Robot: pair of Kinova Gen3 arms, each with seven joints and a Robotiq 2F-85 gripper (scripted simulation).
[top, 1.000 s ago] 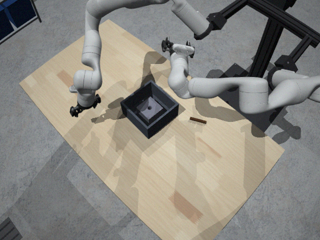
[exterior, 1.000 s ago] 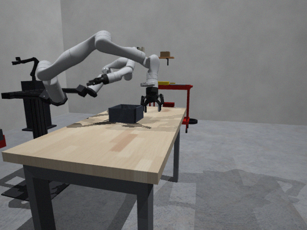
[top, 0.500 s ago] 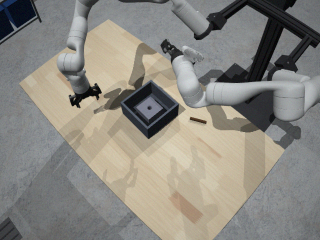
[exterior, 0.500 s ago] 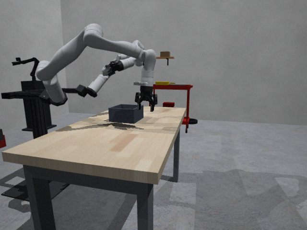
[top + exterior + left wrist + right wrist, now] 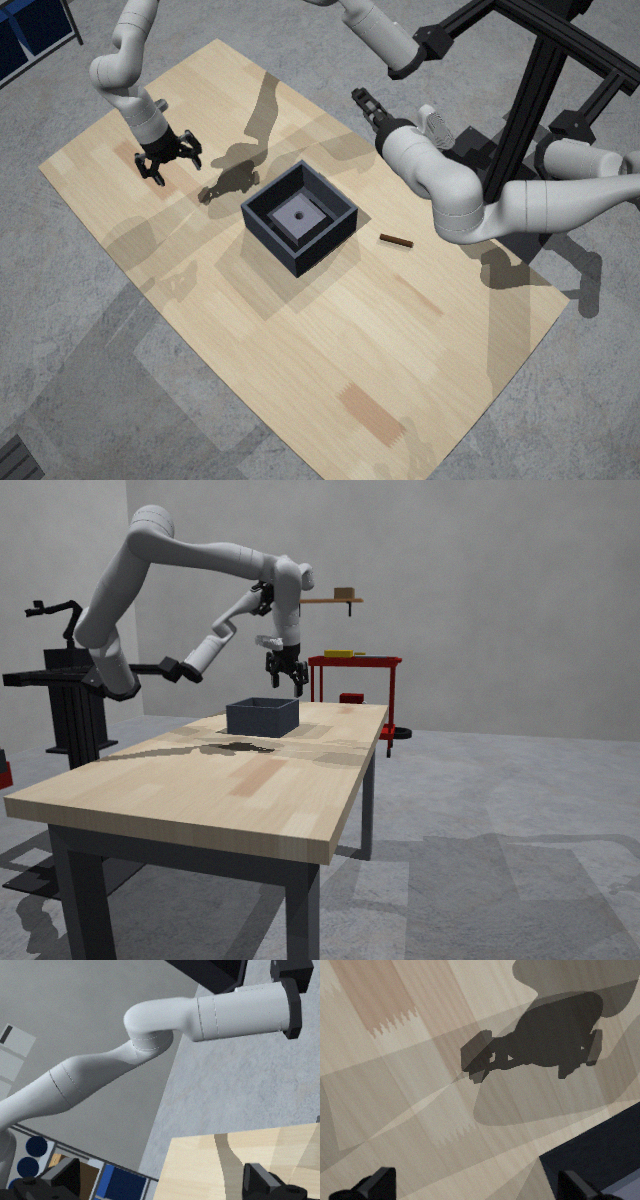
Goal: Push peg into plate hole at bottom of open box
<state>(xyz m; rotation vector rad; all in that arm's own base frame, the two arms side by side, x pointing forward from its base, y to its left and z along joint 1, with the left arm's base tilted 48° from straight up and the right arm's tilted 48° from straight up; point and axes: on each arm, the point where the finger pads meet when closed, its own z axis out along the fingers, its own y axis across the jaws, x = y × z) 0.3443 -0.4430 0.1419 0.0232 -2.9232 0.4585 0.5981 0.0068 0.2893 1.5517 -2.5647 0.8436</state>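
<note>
Left fingers [image 5: 358, 94] [image 5: 264, 597] and right fingers [image 5: 158, 178] [image 5: 298, 687] wide open, both empty.

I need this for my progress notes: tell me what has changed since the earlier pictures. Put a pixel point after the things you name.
In the top view, the right gripper [image 5: 179, 174] [image 5: 286, 686] [image 5: 476, 1182] moved toward the picture's top edge. In the exterior view, the left gripper [image 5: 357, 94] [image 5: 263, 598] [image 5: 161, 1180] rose and went rightward. Nothing was grasped or released. The peg [image 5: 396, 240] and box [image 5: 273, 240] [image 5: 253, 720] [image 5: 590, 1150] stayed put.
</note>
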